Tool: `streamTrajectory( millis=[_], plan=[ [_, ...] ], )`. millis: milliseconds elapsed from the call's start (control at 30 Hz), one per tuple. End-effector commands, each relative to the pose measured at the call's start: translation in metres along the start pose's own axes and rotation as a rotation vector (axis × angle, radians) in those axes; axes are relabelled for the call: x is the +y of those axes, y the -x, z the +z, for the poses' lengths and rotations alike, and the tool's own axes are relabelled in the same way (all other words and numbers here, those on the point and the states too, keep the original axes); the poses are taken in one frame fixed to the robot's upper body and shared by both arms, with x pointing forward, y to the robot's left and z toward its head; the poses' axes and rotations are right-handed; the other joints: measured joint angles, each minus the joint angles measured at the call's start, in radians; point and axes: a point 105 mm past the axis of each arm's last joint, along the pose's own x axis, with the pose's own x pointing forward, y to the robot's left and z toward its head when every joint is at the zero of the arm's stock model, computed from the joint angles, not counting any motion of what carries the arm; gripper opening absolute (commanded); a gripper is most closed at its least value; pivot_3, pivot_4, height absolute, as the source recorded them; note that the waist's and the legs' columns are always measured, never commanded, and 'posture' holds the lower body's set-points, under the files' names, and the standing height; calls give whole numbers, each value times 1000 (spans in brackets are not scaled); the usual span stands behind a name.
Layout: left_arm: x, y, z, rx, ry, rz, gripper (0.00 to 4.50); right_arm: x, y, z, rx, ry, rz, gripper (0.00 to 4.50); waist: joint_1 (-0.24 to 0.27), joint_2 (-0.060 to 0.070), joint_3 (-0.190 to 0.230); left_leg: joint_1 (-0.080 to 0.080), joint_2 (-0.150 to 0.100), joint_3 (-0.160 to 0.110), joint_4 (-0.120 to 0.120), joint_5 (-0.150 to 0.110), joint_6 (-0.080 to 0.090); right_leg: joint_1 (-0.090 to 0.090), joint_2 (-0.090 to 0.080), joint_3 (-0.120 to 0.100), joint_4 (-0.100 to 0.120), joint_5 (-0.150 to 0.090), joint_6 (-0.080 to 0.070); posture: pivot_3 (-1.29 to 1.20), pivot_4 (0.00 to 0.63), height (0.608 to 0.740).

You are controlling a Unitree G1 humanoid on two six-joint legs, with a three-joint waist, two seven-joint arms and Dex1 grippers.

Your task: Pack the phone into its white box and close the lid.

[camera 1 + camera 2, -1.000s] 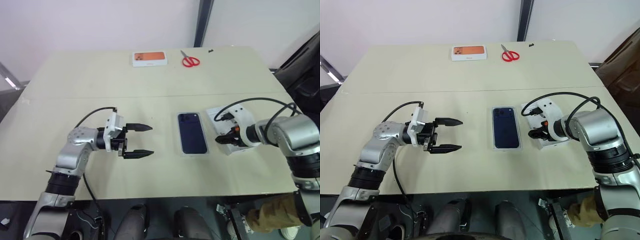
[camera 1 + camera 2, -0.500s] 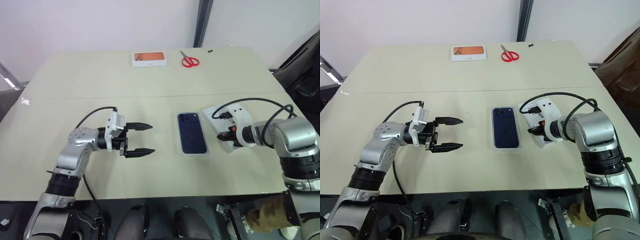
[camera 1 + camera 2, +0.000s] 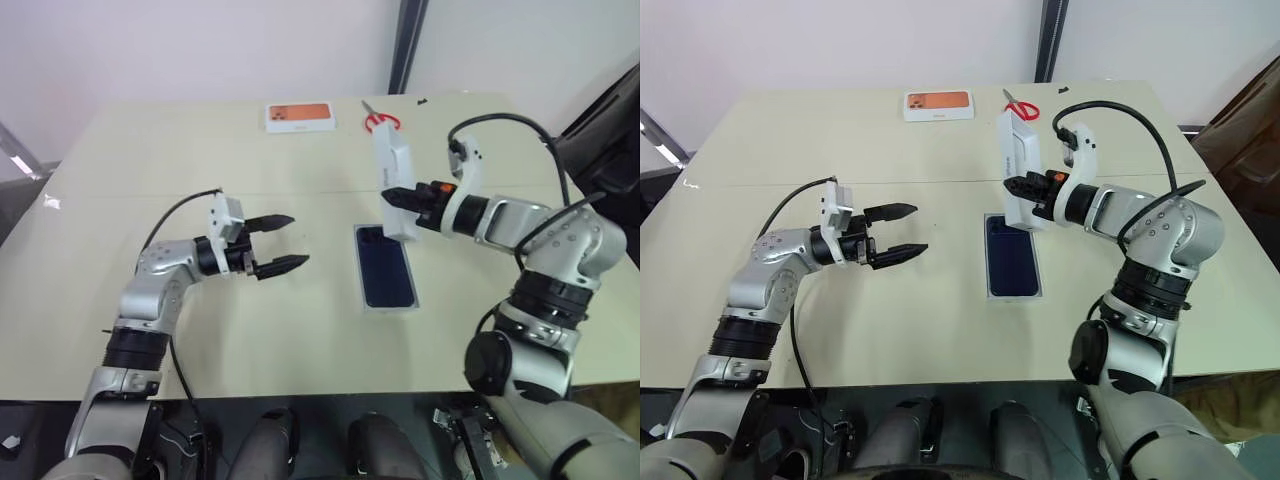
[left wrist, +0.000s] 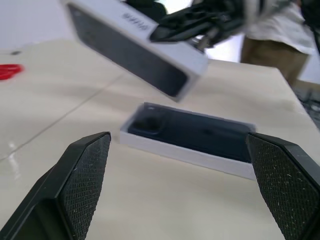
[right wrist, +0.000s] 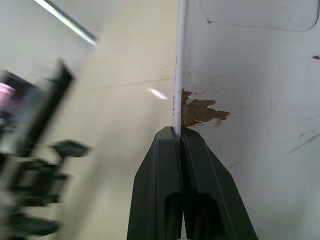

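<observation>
Bench: pale beige top (image 3: 200, 330) under a white wall, with a seam across it from side to side.
Far edge: a white box with an orange top (image 3: 298, 116) lies flat near the middle of the far edge; red-handled scissors (image 3: 1021, 107) lie just beside it toward the right, partly behind the raised lid in the head views.
Phone: the phone (image 3: 386, 265) lies face down in the white box (image 4: 165, 148), near the middle of the bench, a little toward the right edge and the near edge, camera bump at the far end.
Lid: the lid (image 3: 1021, 167) is off the bench, tilted on edge above the far end of the white box, apart from it.
Right fingers: the right gripper (image 3: 1023, 189) has its fingers pressed together on one wall of the lid, and nothing stands between lid and box.
Left fingers: the left gripper (image 3: 277, 242) hangs over bare bench toward the left edge, fingers spread wide and holding nothing, pointing toward the phone, well apart from it.
Left wrist view: between its fingers (image 4: 82, 175) it shows the lid's printed dark face, the box's white side wall, and a person in a white top and tan trousers past the bench's edge.
Right wrist view: it shows the pinch close up, the lid's thin wall between the fingers (image 5: 165, 165), with a brown torn patch on the plain white inside just past the tips.
</observation>
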Motion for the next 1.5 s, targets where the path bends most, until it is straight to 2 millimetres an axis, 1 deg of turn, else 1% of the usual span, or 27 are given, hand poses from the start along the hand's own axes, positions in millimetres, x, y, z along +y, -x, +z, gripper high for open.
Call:
streamTrajectory(
  millis=[33,100,167,267,333,433,533,567,667,767,800,833,900,933,1033,1100,1133,1233,1333,1367,1433,1467,1500],
  plan=[
    [1,1,8,-44,11,33,4500,29,-7,-6,-57,-72,186,51,-3,0,0,0,0,0,0,0,0,-1,0,0,1,0,0,0,150,740],
    [-1,1,9,-48,13,41,4500,41,-14,-23,-47,-111,254,51,-8,1,0,0,0,0,-1,0,-1,-2,0,1,3,0,0,0,150,740],
    [-2,2,10,-56,24,45,4500,52,-18,-35,-49,-153,313,51,-9,1,0,0,0,0,-2,1,-1,-4,0,1,4,0,0,0,150,740],
    [-2,3,12,-56,28,50,4500,60,-19,-57,-10,-207,370,51,-3,2,0,0,0,0,-2,1,-2,-4,0,2,4,0,0,0,150,740],
    [-2,2,13,-66,30,59,4500,59,-16,-76,51,-229,387,51,-3,2,0,0,0,0,-1,1,-1,-2,0,1,3,0,0,0,150,740],
    [-3,-1,15,-83,44,65,4500,55,-9,-99,134,-255,392,51,-5,2,0,0,0,0,-1,1,-1,-2,0,1,3,0,0,0,150,740],
    [-4,-4,13,-83,58,64,4500,45,-7,-116,204,-295,346,51,-7,2,1,0,0,1,-1,1,-1,-2,0,2,3,0,0,0,150,740],
    [-6,-5,12,-86,82,54,4500,43,-7,-117,210,-303,337,51,-8,2,1,0,0,1,-1,1,-1,-2,0,2,3,0,0,0,150,740],
    [-11,-8,4,-73,156,16,3729,35,-9,-113,196,-328,296,0,-10,2,0,0,0,1,-1,1,-1,-2,1,2,3,0,0,0,150,740],
    [-18,-13,-9,-46,190,-1,2287,30,-9,-112,199,-347,278,0,-11,2,0,0,0,1,-1,1,-1,-2,1,2,3,0,0,0,150,740],
    [-22,-14,-14,-32,205,-16,1642,27,-9,-111,195,-353,258,0,-10,2,0,0,0,1,-1,1,-1,-1,1,2,2,0,0,0,150,740],
    [-25,-15,-18,-23,199,-22,1245,24,-9,-110,192,-357,243,0,-10,2,0,0,0,1,-1,1,-1,-1,1,2,2,0,0,0,150,740],
    [-27,-19,-25,-15,212,-19,126,19,-9,-110,197,-357,220,0,-8,2,0,1,0,1,-1,1,-1,-1,1,2,2,0,0,0,150,740],
    [-28,-22,-28,-9,201,-13,53,18,-8,-110,199,-353,216,0,-6,2,0,1,0,1,0,1,-1,-1,1,2,2,0,0,0,150,740],
    [-29,-35,-38,3,210,-4,53,12,-5,-109,212,-324,187,0,-4,2,0,1,0,1,0,1,-1,0,1,2,2,0,0,0,150,740],
    [-30,-47,-41,2,195,-6,53,1,-3,-103,199,-287,139,0,1,2,0,1,0,1,0,0,0,1,1,1,1,0,0,0,150,740],
    [-28,-52,-40,-6,199,3,53,-4,-2,-98,189,-280,123,0,1,2,0,1,0,1,1,0,0,1,1,1,1,0,0,0,150,740],
    [-23,-67,-33,-44,208,2,0,-10,7,-78,166,-188,102,855,4,2,0,1,0,1,1,0,1,2,1,0,1,0,0,0,150,740],
    [-26,-79,-30,-59,207,-26,0,-11,18,-60,151,-64,92,2444,2,2,0,0,0,1,2,0,2,2,1,0,0,0,0,0,150,740],
    [-27,-85,-30,-59,203,-33,0,-11,24,-52,141,-9,96,2860,0,2,0,0,0,2,2,0,2,2,1,1,0,0,0,0,150,740],
    [-29,-93,-30,-66,211,-42,0,-12,33,-42,134,58,98,2860,0,2,1,0,0,2,1,0,2,2,1,1,-1,0,0,0,150,740],
    [-30,-97,-29,-70,211,-48,0,-17,38,-40,157,153,66,2860,0,2,1,0,0,2,1,0,2,2,1,1,-1,0,0,0,150,740],
    [-32,-101,-30,-73,221,-59,0,-24,45,-32,158,240,23,2860,-1,2,1,0,0,2,1,0,2,2,1,1,-1,0,0,0,150,740]
  ],
)
